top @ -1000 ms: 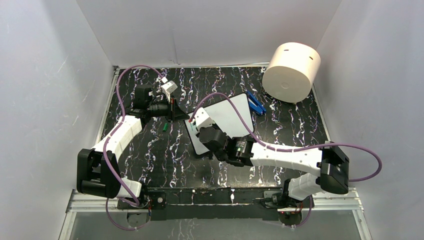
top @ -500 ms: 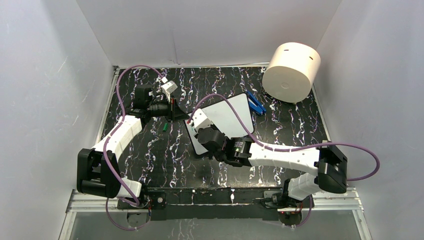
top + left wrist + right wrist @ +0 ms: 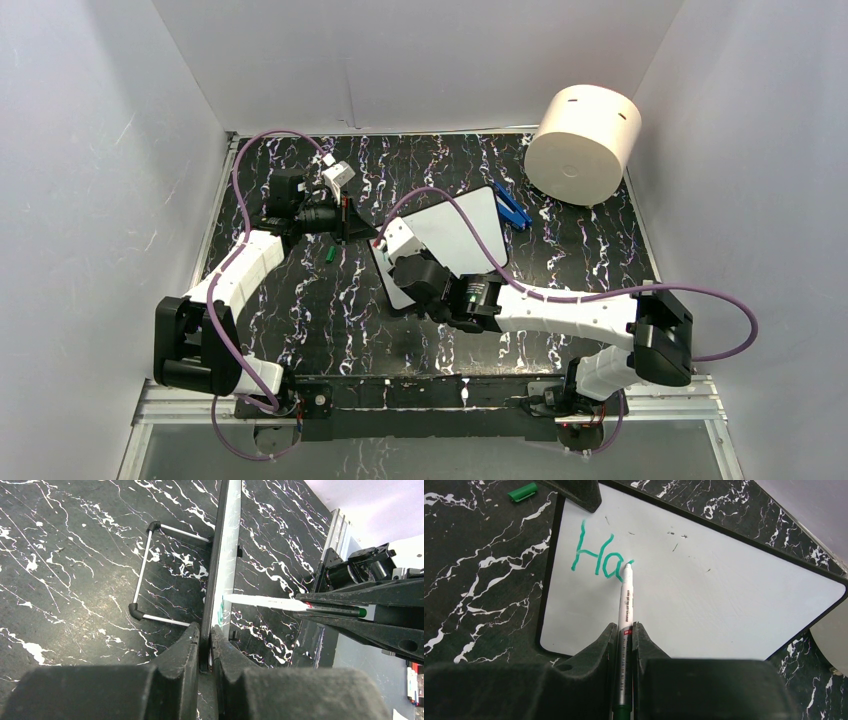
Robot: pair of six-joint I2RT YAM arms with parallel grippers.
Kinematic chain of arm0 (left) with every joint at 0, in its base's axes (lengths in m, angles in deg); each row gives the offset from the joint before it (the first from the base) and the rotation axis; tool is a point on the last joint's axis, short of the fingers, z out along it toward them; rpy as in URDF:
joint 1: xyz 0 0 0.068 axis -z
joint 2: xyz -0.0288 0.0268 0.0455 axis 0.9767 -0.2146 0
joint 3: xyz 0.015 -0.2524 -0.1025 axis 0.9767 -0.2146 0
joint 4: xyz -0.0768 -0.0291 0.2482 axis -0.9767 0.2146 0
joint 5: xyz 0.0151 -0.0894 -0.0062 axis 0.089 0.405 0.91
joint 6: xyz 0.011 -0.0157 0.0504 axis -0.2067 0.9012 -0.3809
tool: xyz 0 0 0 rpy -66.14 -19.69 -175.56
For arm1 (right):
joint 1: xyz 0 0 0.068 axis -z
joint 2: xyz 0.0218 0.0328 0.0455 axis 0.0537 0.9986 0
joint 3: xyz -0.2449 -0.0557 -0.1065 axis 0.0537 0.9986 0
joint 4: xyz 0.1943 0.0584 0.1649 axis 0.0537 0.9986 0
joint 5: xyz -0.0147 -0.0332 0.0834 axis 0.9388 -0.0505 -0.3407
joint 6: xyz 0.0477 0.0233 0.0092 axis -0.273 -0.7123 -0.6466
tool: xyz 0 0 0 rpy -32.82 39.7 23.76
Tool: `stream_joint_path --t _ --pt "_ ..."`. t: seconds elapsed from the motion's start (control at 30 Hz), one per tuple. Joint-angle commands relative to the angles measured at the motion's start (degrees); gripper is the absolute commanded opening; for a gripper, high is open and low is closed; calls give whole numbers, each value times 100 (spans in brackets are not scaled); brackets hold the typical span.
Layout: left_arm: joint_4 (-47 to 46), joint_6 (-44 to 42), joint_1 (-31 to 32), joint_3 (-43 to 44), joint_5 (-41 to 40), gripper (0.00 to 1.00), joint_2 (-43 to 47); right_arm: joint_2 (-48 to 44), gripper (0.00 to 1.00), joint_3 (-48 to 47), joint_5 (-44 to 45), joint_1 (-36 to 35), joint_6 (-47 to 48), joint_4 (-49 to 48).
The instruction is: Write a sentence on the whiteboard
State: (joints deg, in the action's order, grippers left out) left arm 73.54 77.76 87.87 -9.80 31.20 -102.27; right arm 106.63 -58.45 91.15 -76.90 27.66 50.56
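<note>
**Status.** The whiteboard [image 3: 458, 232] sits mid-table on the black marbled table top [image 3: 330, 320], angled, with a wire stand [image 3: 142, 575] on its back side. The left gripper [image 3: 205, 632] is closed narrow on the board's far-left corner, pinching the frame. The right gripper [image 3: 625, 630] is clamped on a white-barrelled marker [image 3: 626, 600], whose tip touches the board at the tail of the "a". The green lettering [image 3: 596, 557] reads "Ha" — the sentence has barely begun.

**Probable faults and causes.**
- Board shift: writing pressure pushes against a board held at 1 edge only. If the pinch slips, the strokes are likely to skew.
- Marker creep: the barrel is held in a slim 2-finger clamp, so side load during curves may rotate it or slide it.
- Space: the letters are large for the board, so a long sentence may run short of room.
- Smear: the right arm's purple cable [image 3: 470, 225] passes above the board surface and may drag across wet ink if the arm drops.

**Inventory.**
- Whiteboard: 1
- Marker: 1
- Green marker cap [image 3: 522, 492], lying on the table left of the board: 1
- Letters written: 2
- Cream cylinder [image 3: 583, 143], far right corner: 1
- Blue object [image 3: 512, 207], by the board's far corner, type unclear: 1
- Arms: 2
</note>
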Motion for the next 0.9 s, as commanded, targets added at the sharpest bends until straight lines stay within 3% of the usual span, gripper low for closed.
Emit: stream_joint_path --t 0.0,0.43,0.87 --pt "319 -208 99 12 -228 0 -142 86 0 -219 -154 70 -305 331" --pt "318 -199 99 33 -215 0 -196 60 0 -42 -506 70 -779 856" --pt "323 -208 108 28 -236 0 -197 -287 0 63 -497 61 -748 727"
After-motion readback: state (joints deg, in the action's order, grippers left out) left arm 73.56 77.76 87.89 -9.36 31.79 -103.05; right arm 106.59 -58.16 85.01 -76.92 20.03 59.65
